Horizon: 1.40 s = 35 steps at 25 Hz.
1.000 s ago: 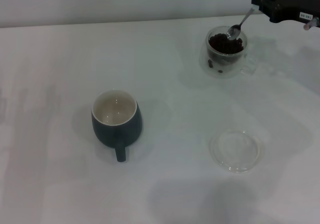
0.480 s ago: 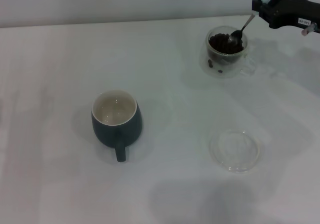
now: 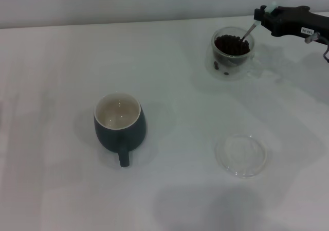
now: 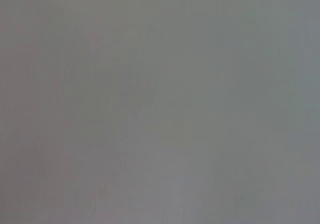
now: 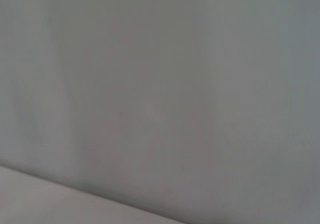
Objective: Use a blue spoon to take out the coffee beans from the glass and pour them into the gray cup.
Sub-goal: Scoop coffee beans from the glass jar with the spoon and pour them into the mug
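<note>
The glass point(image 3: 231, 56) stands at the far right of the white table, full of dark coffee beans point(image 3: 231, 45). My right gripper point(image 3: 267, 15) is shut on the pale handle of the blue spoon point(image 3: 249, 31), just right of and above the glass. The spoon slants down to the left, its metal bowl sunk among the beans and hidden. The gray cup point(image 3: 120, 125) stands upright at the middle left with its cream inside bare and its handle toward me. The left gripper is out of view. Both wrist views show only blank grey surfaces, with a slanting edge between two of them in the right one.
A flat clear glass saucer point(image 3: 241, 155) lies on the table point(image 3: 169, 76) near the front right, below the glass. The table's far edge meets a pale wall behind the glass.
The right gripper has dropped and tilted the spoon, so its bowl went from above the glass rim down into the beans. Cup, glass and saucer have not moved.
</note>
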Each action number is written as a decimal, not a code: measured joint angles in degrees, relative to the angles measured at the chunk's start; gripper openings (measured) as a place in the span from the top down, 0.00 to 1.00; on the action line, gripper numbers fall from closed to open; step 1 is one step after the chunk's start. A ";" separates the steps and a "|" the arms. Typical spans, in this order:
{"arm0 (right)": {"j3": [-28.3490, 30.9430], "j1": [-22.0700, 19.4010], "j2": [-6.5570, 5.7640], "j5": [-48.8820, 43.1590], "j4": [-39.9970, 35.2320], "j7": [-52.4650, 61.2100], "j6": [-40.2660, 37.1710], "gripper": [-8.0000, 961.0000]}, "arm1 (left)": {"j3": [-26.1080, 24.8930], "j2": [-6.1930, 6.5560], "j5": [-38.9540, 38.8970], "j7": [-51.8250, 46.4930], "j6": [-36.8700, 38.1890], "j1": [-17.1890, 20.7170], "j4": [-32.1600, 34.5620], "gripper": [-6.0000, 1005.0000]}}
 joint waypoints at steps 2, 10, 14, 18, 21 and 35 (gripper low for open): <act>0.01 0.01 0.00 0.67 0.52 1.31 -0.08 0.84 | 0.00 -0.01 0.00 0.00 0.00 0.00 -0.03 0.32; 0.23 -0.40 -0.03 2.52 1.78 8.65 -1.81 0.84 | 0.00 0.04 0.00 0.02 -0.15 0.00 -0.10 0.32; 0.28 -0.75 -0.18 3.05 2.50 15.02 -4.05 0.84 | 0.00 0.07 0.00 0.08 -0.18 0.00 -0.14 0.32; 0.28 -0.99 -0.35 3.08 2.51 19.02 -4.56 0.84 | 0.00 0.08 0.00 0.23 -0.18 0.00 -0.17 0.32; 0.28 -1.08 -0.46 3.10 2.49 22.72 -4.60 0.84 | 0.00 0.12 0.00 0.28 -0.18 0.00 -0.17 0.32; 0.28 -0.99 -0.61 2.85 2.47 35.69 -6.82 0.84 | 0.00 0.26 0.01 0.37 -0.17 0.00 -0.30 0.32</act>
